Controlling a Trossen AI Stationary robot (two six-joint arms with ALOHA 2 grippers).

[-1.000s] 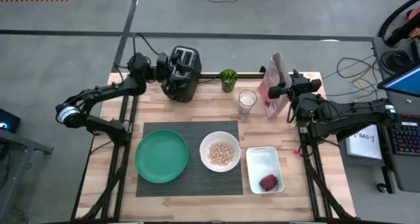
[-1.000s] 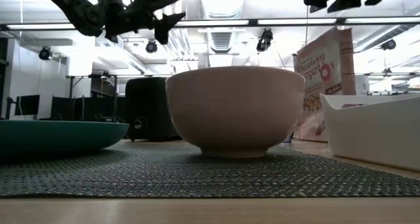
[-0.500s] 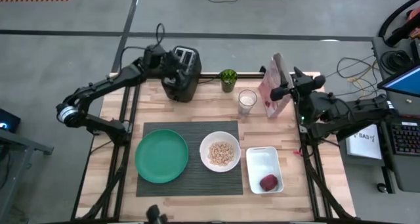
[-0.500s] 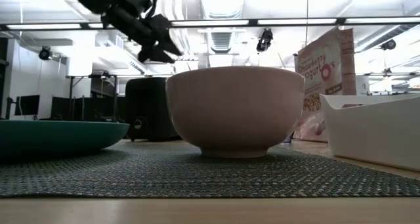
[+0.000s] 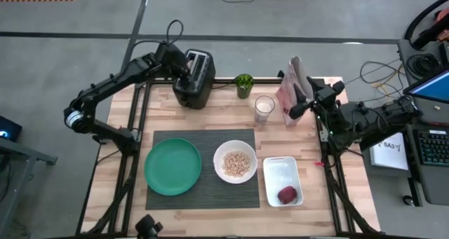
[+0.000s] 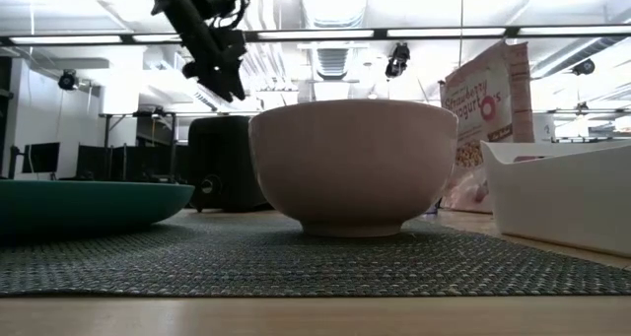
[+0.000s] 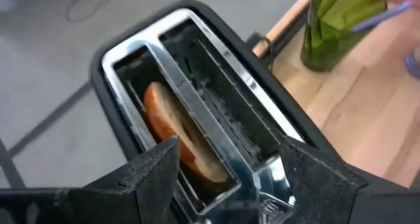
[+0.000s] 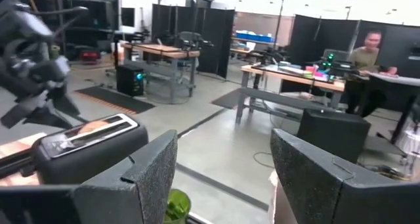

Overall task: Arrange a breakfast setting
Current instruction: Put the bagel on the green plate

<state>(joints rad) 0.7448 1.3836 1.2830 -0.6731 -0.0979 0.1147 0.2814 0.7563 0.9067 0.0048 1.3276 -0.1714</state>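
Note:
The black toaster (image 5: 195, 78) stands at the table's far left with a browned slice (image 7: 174, 129) in one slot. My left gripper (image 7: 230, 168) is open just above the toaster's top (image 5: 188, 65), pointing down and touching nothing. My right gripper (image 8: 223, 178) is open and empty, raised beside the pink cereal box (image 5: 291, 92). The milk glass (image 5: 264, 107) stands left of the box. The green plate (image 5: 172, 166) and the white bowl (image 5: 235, 162) of cereal rest on the dark placemat (image 5: 203, 197). The white dish (image 5: 282, 179) lies to its right.
A green cup (image 5: 244, 85) stands at the far edge between the toaster and the glass. A dark red thing (image 5: 287, 195) lies in the white dish. A person (image 8: 371, 43) sits at a desk far behind the table.
My left gripper has come down closer to the toaster's top and has tipped from level to pointing down. My right gripper has risen and drawn a little toward the table's near edge.

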